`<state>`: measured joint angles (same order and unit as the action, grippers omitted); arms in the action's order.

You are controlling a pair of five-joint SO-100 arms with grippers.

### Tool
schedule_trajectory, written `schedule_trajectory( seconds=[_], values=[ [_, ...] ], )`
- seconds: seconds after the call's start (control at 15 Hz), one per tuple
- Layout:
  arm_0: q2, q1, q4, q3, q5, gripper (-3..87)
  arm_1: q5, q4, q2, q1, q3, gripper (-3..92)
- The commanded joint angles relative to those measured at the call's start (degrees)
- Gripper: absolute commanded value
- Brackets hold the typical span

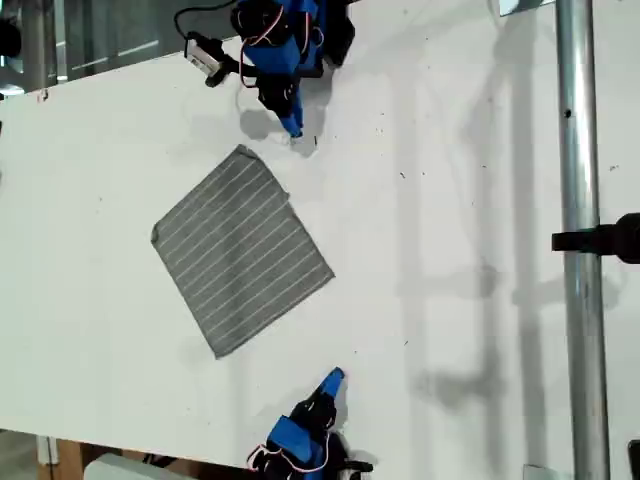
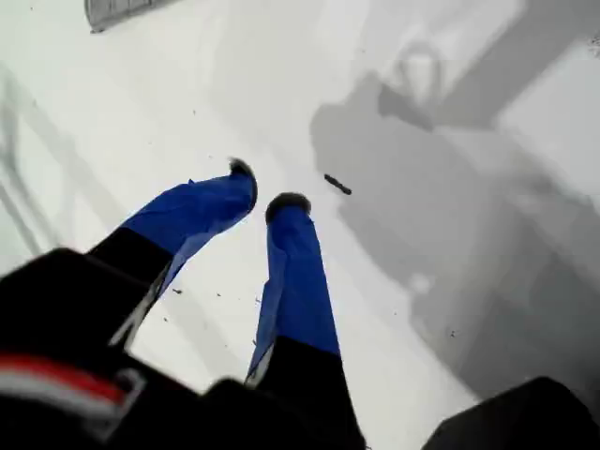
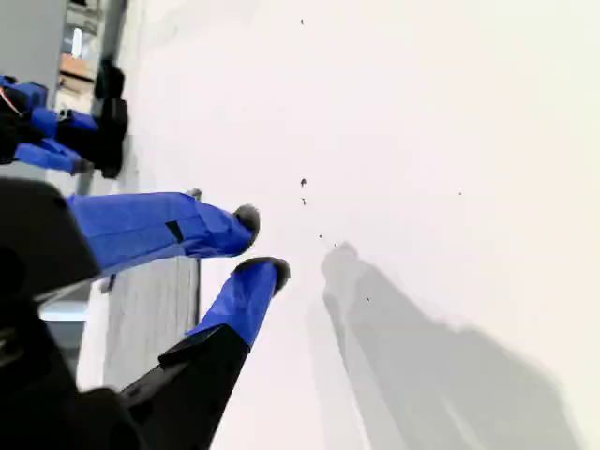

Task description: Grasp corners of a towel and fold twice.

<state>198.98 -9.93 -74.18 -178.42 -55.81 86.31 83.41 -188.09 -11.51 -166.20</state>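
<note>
The white table [image 1: 480, 200] fills the exterior view. The towel [image 1: 240, 250] lies spread flat and unfolded on it, left of centre in that view and turned like a diamond. No fold has been made, so I judge the task to be at its opening step, the reach for the corners.

My first tool [image 1: 293, 128] hangs at the lower middle of the exterior view. Its own camera shows the blue fingers parted by a narrow gap, empty, over bare table [image 2: 264, 187]. Only an edge of the towel [image 2: 117, 9] shows, well away from the tips. My second tool [image 1: 335, 377] sits at the upper middle of the exterior view. It is also narrowly parted and empty [image 3: 262, 244], with the towel [image 3: 155, 319] a short way off and not between the fingers.

The towel's upper corner [image 1: 243, 150] lies near my second tool, and its lower corner [image 1: 222, 353] is to the left of my first tool, though farther from it.

As I judge it, each tool needs to widen, shift toward the exterior view's left onto its nearest corner, and press low enough to pinch thin cloth off the table. The risk is closing on nothing, or dragging the cloth.

A few dark specks [image 2: 337, 185] mark the table.
</note>
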Motion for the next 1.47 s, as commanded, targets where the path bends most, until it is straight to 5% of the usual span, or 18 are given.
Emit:
schedule_trajectory(
  seconds=[0.0,0.4,0.53,0.73,0.93,1.13,1.27,1.4],
  values=[
    [0.4,17.0,1.2,-0.4,-26.5,-2.8,-0.4,0.8,-0.5,0.3,1.4,-0.2],
    [0.4,17.5,0.8,-0.4,-27.1,-2.9,-3.5,-3.3,4.7,1.8,7.6,-0.3],
    [0.4,17.8,0.7,-0.4,-27.2,-2.9,-13.8,-4.3,28.7,-4.4,24.5,-0.3],
    [0.4,17.7,0.7,-0.4,-27.0,-2.9,-42.1,3.0,54.4,-21.7,49.4,-0.3],
    [0.4,17.2,0.6,-0.4,-27.3,-2.9,-63.4,0.2,66.0,-31.8,57.9,-0.3],
    [0.4,16.9,0.5,-0.4,-27.8,-2.9,-66.4,0.4,70.9,-34.4,63.9,-0.3],
    [0.4,17.1,0.5,-0.4,-27.7,-2.9,-65.9,1.9,73.7,-33.5,67.2,27.9],
    [0.4,17.0,0.6,-0.4,-27.7,-2.9,-66.1,2.9,75.2,-32.4,69.9,35.5]
  ],
)
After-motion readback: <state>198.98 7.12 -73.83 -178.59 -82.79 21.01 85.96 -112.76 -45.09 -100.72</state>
